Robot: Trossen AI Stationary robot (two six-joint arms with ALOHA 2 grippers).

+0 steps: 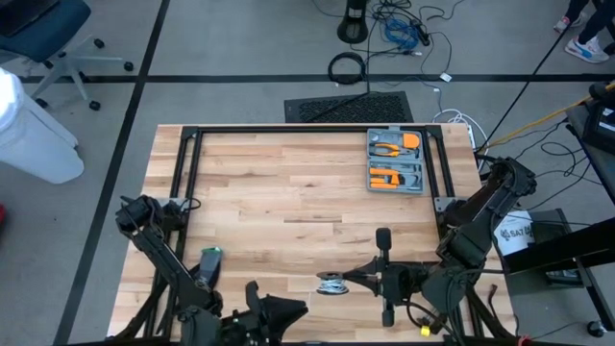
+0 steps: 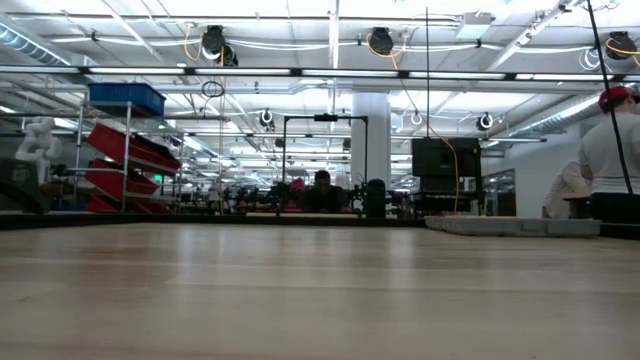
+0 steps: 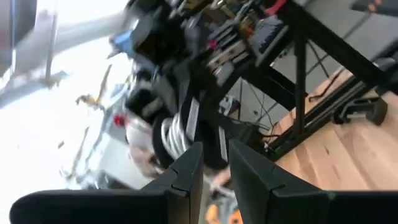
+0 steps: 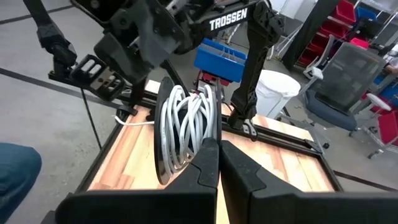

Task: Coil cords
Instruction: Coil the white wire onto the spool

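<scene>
White cord, thin and flexible and wound in many loops around a dark flat round spool (image 4: 186, 134), is being seen as already largely coiled: the turns are lying loosely across each other, and no long loose tail is visible trailing over the pale wooden bench (image 1: 288, 183). By that judgement most of the winding is done; what appears left is securing any free end and setting the bundle down, though the plug ends cannot be made out.

In the high view the bundle (image 1: 332, 283) is being held near the bench's front edge, a little right of its middle, at the tip of the right gripper (image 1: 348, 280), whose fingers are pressed together and clamped on the spool's rim. In the right wrist view the spool is standing on edge, its flat faces turned sideways, so its winding axis is running roughly level and across the gripper's line of reach, while the ring's long dimension is rising upright from the fingertips.

The left gripper (image 3: 214, 177) is being kept near the middle of the front edge, its fingers slightly apart with nothing seen between them.

A grey tray of orange-handled tools (image 1: 396, 161) is lying near the back right corner.
</scene>
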